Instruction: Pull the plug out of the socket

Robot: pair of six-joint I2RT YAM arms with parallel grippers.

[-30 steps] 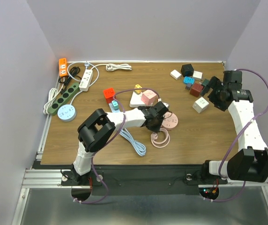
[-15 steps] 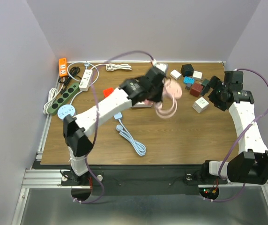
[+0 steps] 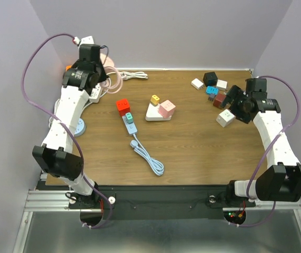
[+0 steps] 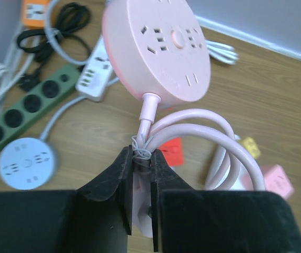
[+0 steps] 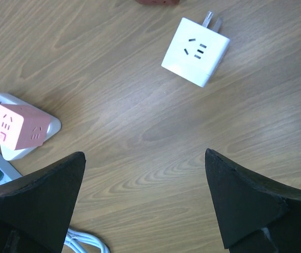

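My left gripper [image 4: 141, 155] is shut on the bundled cord [image 4: 221, 145] of a round pink socket [image 4: 156, 47], which hangs in the air over the far left corner. In the top view this gripper [image 3: 93, 71] is at the back left, with the pink cord [image 3: 110, 74] beside it. A pink cube plug [image 3: 166, 109] and a yellow plug [image 3: 154, 99] sit on a white socket base [image 3: 151, 115] mid-table. A red cube [image 3: 122, 106] and a teal plug [image 3: 130, 117] sit on a light blue strip. My right gripper [image 5: 145, 154] is open and empty above bare wood.
A white cube adapter [image 5: 195, 51] lies just beyond my right gripper [image 3: 233, 100]. Several adapters [image 3: 213, 89] cluster at the back right. A green strip [image 4: 21, 108], a white strip [image 4: 95, 79], an orange strip [image 4: 34, 10] and a blue round socket [image 4: 28, 162] lie under my left gripper.
My left arm has swung from mid-table up and over to the far left back corner, carrying the pink round socket by its cord. The right arm has barely moved.
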